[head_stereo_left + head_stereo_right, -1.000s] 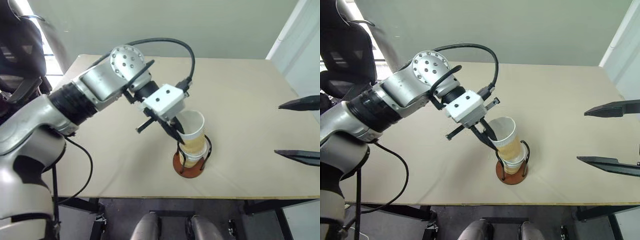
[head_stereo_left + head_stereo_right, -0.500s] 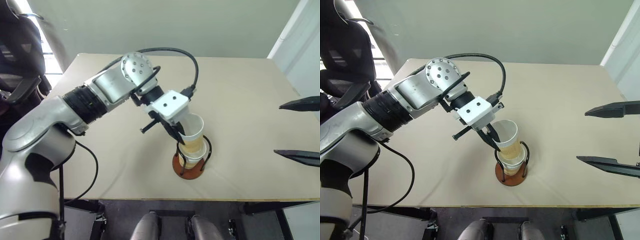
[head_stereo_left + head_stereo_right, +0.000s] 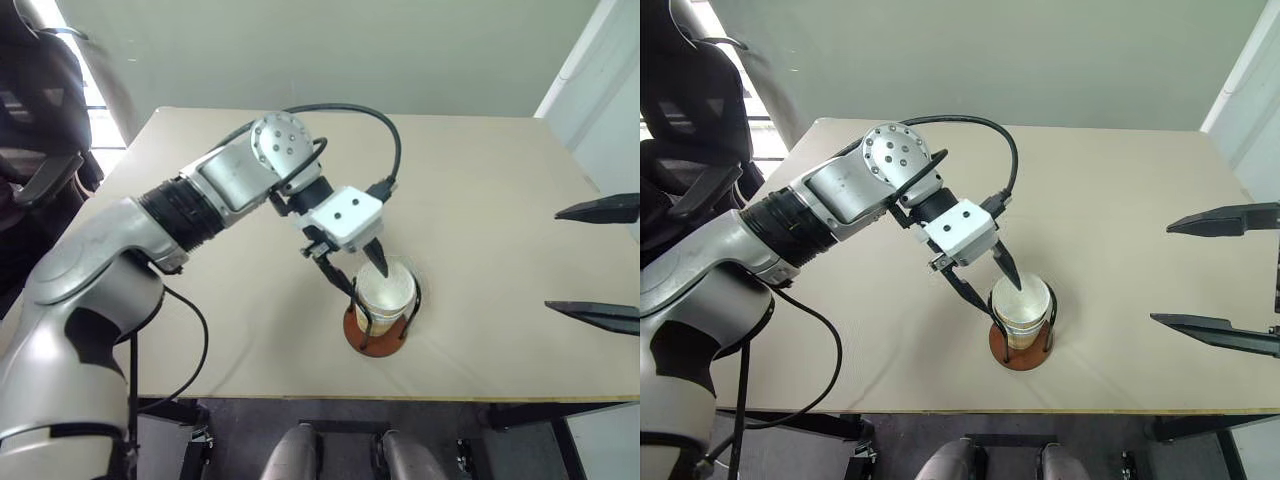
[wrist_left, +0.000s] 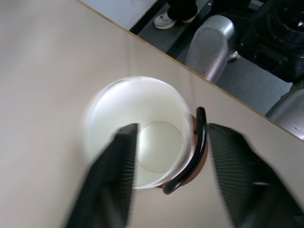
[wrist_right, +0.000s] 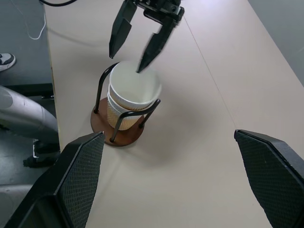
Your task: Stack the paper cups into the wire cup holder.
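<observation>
Left hand [image 3: 992, 275] poised just above the wire cup holder [image 3: 1020, 340], fingers spread apart, one outside the top cup's wall and one over its mouth, gripping nothing. Paper cups [image 3: 1021, 305] nested together inside the holder's two black wire loops, top rim a little above the loops, near the front edge of the worktop [image 3: 1120, 200]. Step in hand, by the look of it: letting go of the last cup and getting clear. Best done by lifting straight up from the holder, fingers kept wide, so neither tip catches the rolled rim or a wire loop and tips the light stand. Worth checking afterwards that the top cup sits level and fully down. Right hand [image 3: 1220, 275] well to the right of the holder, fingers wide apart and empty, already clear.
</observation>
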Robot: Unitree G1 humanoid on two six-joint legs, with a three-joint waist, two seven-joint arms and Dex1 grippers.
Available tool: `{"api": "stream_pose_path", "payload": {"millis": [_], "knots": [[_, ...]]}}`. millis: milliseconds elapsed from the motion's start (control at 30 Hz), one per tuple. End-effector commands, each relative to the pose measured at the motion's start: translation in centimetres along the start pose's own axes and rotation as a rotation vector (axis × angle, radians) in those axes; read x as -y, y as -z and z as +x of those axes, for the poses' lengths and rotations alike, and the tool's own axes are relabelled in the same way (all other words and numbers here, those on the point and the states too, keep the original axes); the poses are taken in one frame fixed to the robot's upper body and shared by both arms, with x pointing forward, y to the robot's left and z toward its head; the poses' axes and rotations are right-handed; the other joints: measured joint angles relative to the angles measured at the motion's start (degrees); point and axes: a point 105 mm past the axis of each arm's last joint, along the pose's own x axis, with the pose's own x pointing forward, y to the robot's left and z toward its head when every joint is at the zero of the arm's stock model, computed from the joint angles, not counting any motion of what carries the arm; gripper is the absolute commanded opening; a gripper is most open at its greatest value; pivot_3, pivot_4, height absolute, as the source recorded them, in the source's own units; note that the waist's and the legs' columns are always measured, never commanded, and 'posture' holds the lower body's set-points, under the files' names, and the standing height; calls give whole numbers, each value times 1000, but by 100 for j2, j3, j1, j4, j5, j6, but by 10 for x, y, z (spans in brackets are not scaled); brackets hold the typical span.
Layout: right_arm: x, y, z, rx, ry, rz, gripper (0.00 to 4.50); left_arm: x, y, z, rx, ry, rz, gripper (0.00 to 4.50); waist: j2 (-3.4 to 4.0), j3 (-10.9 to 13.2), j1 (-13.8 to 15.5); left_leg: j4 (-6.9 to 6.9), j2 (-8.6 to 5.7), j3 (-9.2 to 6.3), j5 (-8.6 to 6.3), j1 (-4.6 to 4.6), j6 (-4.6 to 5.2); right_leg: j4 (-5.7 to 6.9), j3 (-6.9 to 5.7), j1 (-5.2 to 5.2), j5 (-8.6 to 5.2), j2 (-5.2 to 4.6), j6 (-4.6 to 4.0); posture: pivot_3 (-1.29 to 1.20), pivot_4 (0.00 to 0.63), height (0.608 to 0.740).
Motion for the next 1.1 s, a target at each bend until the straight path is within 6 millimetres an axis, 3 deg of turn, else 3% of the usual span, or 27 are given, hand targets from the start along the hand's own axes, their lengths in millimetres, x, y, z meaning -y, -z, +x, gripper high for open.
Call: {"api": "stream_pose_path", "payload": {"millis": [33, 100, 200, 267, 400, 500, 567, 633, 800, 967, 1100], "knots": [[4, -2, 0, 8, 7, -18, 4500, -7, -10, -11, 18, -39, 36, 3867, 0, 0, 1, 0, 0, 0, 0, 0, 0, 0, 0, 0, 0, 0, 0, 0, 150, 740], [5, 0, 2, 11, 0, -18, 4500, -13, -12, -14, 27, -75, 41, 4471, 0, 0, 5, 1, 0, 0, 0, -1, 0, 0, 0, 1, 1, 0, 2, 0, 150, 740], [9, 6, 4, 8, -3, -12, 4500, -31, -14, -32, 51, -258, 29, 4471, 0, 0, 1, 3, 0, 1, 0, 1, 0, 0, 0, 3, 2, 0, 4, 0, 150, 740], [14, 15, 7, 0, -7, 3, 4500, -30, -14, -57, 99, -389, -40, 4471, 0, 0, -8, 2, 0, 1, 1, 2, 0, 1, 0, 2, 3, 0, 5, 0, 150, 740], [29, 39, 10, -35, 0, 37, 4500, 10, 7, -122, 194, -746, -324, 4471, 6, -4, -165, -8, 5, 10, 14, 19, -17, 4, 3, 0, 4, 8, 3, 0, 150, 740], [40, 52, 8, -44, 15, 55, 4500, 45, 32, -146, 156, -961, -486, 4471, 18, -11, -195, -19, 11, 12, 60, 28, -90, 6, 6, -1, -2, 15, 0, 0, 150, 740], [49, 63, 7, -54, 36, 73, 4500, 77, 52, -160, 134, -1123, -614, 4471, 20, -12, -187, -22, 12, 11, 68, 31, -85, 10, 6, 1, -8, 16, 2, 0, 150, 740], [56, 71, 5, -54, 55, 92, 4500, 103, 64, -166, 111, -1251, -705, 4471, 18, -12, -163, -20, 13, 11, 69, 29, -84, 14, 7, 1, -9, 15, -1, 0, 150, 740], [70, 90, 5, -47, 115, 147, 4500, 144, 82, -166, 68, -1465, -846, 4471, -4, -6, -62, -6, 10, 8, 69, 29, -80, 20, 4, 8, -10, 10, -9, 0, 150, 740], [81, 101, 9, -24, 167, 181, 4500, 169, 85, -164, 47, -1572, -914, 4471, -8, -4, -52, -10, 3, 9, 64, 34, -71, 31, 5, 8, -9, 7, -58, 0, 150, 740], [90, 103, 14, 22, 186, 180, 4500, 177, 80, -177, 53, -1669, -907, 4471, -19, 3, -75, -17, 5, 8, 60, 51, -58, 58, 4, -2, 5, 9, -104, 0, 150, 740]]}}
